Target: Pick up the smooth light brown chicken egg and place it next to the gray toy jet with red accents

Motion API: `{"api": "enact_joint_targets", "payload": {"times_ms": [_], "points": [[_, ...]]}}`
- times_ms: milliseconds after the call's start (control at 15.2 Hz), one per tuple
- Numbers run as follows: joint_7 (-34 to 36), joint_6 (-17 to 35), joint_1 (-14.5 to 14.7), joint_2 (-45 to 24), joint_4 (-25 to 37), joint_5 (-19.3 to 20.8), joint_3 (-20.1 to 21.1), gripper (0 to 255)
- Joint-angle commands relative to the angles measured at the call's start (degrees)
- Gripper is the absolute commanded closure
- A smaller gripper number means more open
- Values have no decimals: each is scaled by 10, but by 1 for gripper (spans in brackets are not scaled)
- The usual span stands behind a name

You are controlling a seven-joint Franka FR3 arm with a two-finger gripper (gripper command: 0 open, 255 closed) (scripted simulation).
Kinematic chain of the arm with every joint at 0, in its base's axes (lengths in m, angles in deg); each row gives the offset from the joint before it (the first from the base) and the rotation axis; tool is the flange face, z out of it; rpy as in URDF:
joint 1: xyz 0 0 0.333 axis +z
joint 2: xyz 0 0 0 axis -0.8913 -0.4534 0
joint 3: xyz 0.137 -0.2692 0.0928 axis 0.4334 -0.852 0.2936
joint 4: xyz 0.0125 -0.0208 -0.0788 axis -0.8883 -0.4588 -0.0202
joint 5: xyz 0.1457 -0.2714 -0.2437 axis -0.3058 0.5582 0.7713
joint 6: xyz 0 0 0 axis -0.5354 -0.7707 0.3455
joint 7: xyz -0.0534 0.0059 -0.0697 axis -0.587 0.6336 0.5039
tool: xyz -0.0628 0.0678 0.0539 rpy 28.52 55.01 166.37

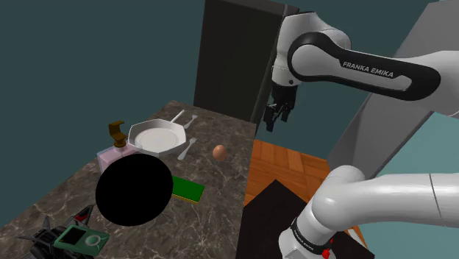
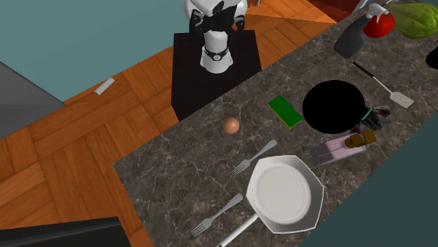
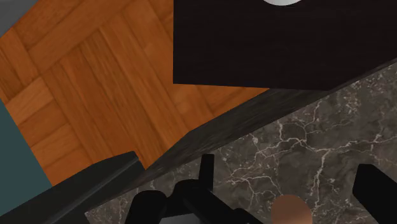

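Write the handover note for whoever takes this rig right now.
Pincer: open, empty, above the edge of the dark marbled counter, near the smooth light brown egg.
Egg: lying on the counter, untouched.
Gray toy jet with red accents: across the black round disc from the egg.
Done: nothing. Left: descend, grasp egg, carry it, set it beside the jet.

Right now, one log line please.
phase: pre-grasp | black two-finger tool: open, raised | smooth light-brown egg: on dark marbled counter, not held
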Motion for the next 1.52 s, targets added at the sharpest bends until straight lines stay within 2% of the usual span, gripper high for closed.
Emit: {"api": "enact_joint_targets", "payload": {"times_ms": [0, 396, 792, 1386, 1452], "points": [[0, 0, 0, 0, 0, 0, 0, 0], [32, 85, 0, -127, 11, -12, 17, 0], [62, 155, -1, -267, 49, -16, 32, 0], [104, 220, 2, -485, 155, -7, 48, 0], [104, 220, 2, -487, 156, -7, 47, 0]]}}
